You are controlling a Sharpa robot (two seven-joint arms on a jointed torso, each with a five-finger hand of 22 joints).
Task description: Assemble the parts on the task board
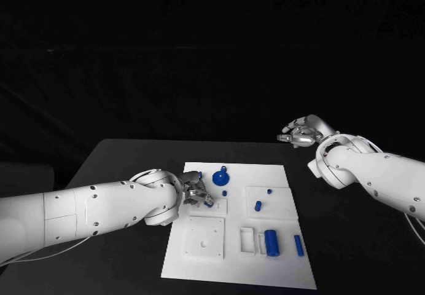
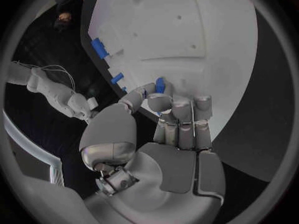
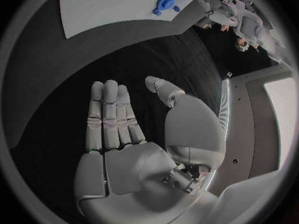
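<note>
1. You've got the board (image 1: pixel 239 246) flat in the middle of the black table (image 1: pixel 115 160), with blue parts spread over it: a round knobbed part (image 1: pixel 220 179) near the far edge, a small peg (image 1: pixel 258 206) around the middle, and a fat cylinder (image 1: pixel 272 242) next to a slim bar (image 1: pixel 298 245) toward the near side.
2. Your left hand (image 1: pixel 196 194) is over the board's left edge with a small blue part (image 2: pixel 160 85) pinched between thumb and a finger, the other fingers curled in beside it.
3. Your right hand (image 1: pixel 302 133) is up off the table, well away from the board at the far right, holding nothing, fingers partly bent and thumb held apart.
</note>
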